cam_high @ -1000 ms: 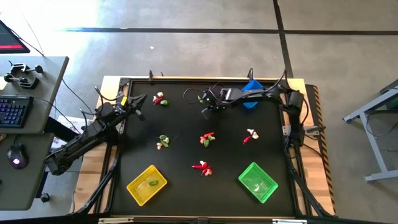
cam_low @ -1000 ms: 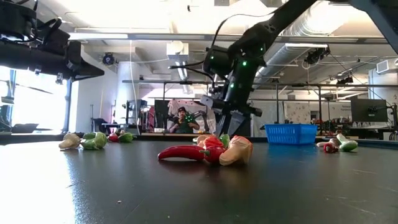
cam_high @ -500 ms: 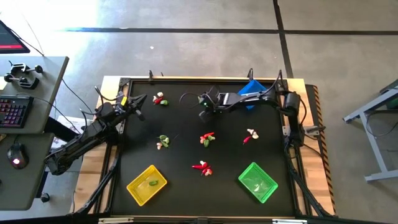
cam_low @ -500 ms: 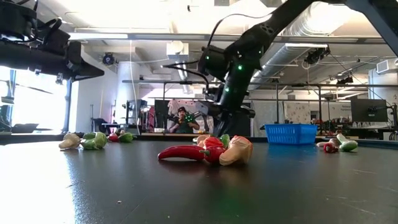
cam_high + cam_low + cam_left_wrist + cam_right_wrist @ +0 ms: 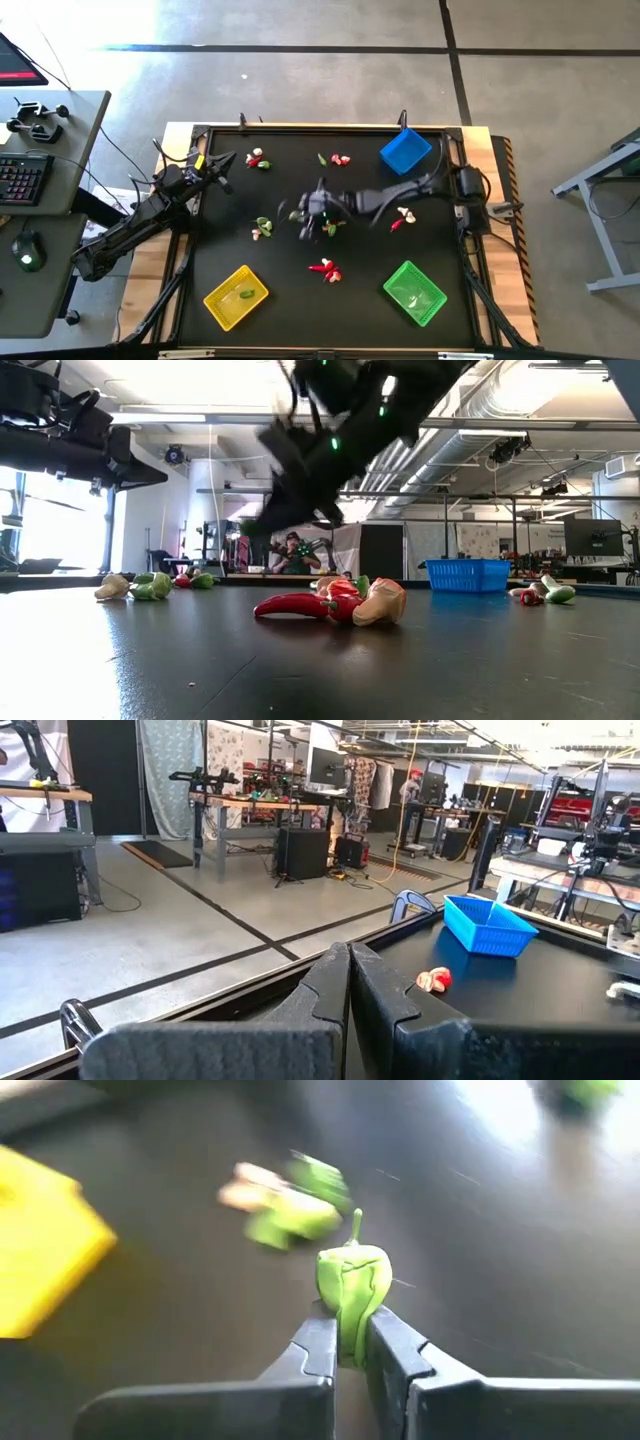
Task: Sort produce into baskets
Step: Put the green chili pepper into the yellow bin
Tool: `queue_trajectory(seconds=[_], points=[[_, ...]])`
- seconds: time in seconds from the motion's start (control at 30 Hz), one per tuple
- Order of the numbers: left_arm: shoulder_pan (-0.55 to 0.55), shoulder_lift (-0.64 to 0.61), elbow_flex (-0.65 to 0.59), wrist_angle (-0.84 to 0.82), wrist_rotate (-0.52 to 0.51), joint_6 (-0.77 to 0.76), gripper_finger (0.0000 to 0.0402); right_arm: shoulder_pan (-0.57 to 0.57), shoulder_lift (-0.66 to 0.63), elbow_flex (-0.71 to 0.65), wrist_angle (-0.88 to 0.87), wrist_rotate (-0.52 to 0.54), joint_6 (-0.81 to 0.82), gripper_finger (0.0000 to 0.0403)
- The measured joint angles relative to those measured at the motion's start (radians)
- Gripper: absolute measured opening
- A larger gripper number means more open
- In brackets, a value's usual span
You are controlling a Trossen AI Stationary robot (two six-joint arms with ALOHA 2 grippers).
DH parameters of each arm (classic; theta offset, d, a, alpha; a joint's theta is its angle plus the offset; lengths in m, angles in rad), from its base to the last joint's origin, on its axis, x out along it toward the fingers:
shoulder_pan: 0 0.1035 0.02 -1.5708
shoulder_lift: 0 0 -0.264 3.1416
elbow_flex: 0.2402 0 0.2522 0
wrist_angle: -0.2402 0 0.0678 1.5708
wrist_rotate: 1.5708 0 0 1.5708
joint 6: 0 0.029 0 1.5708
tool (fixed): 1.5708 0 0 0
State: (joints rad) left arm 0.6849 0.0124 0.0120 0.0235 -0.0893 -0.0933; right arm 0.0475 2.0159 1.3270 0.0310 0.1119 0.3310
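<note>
Left arm parked at the table's left edge; left gripper (image 5: 225,160) sits near the far-left corner, fingers pressed together with nothing between them, as its own wrist camera shows.

Yellow basket (image 5: 236,296) at the near-left, one small green piece lying inside. A cluster of produce (image 5: 262,228) lies just beyond it toward table centre; another small cluster (image 5: 257,159) at the far left, close to the left gripper.

Mid-table: right arm reaches across from the right side, blurred in the overhead view. Right gripper (image 5: 348,1342) pinches a green pod (image 5: 353,1283), the pod clamped edgewise and standing proud of the fingertips. Wrist view shows the yellow basket off to one side and a green-and-pale cluster on the mat ahead. The gripper appears to be clear of the table, though motion smear makes height hard to judge.

Further right: red-and-green pieces at centre (image 5: 333,222), a red chili group (image 5: 324,268) nearer the front, a bulb and chili (image 5: 403,216), blue basket (image 5: 404,152) far right, green basket (image 5: 414,291) near right.

Risks, as judged: the grip is narrow and on the pod's lower edge, so a fast swing could fling or twist it loose. A low pass could scatter the cluster lying in the path to the yellow basket. Early release would bounce the pod off the low wall.
</note>
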Motion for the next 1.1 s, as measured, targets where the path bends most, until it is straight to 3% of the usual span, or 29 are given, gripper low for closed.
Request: queue_trajectory(seconds=[0.13, 0.3, 0.63, 0.83, 1.1], points=[[0.0, 0.0, 0.0, 0.0, 0.0, 0.0, 0.0, 0.086, 0.0, 0.013, 0.153, 0.008, -0.049, 0.0011], [0.0, 0.0, 0.0, 0.0, 0.0, 0.0, 0.0, 0.15, 0.053, 0.129, 0.161, 0.029, -0.135, 0.001], [0.0, 0.0, 0.0, 0.0, 0.0, 0.0, 0.0, 0.162, 0.282, 0.511, 0.014, -0.203, -0.201, 0.001], [0.0, 0.0, 0.0, 0.0, 0.0, 0.0, 0.0, 0.155, 0.425, 0.752, -0.123, -0.336, -0.127, 0.0009], [0.0, 0.0, 0.0, 0.0, 0.0, 0.0, 0.0, 0.153, 0.527, 0.92, -0.254, -0.351, 0.006, 0.0009]])
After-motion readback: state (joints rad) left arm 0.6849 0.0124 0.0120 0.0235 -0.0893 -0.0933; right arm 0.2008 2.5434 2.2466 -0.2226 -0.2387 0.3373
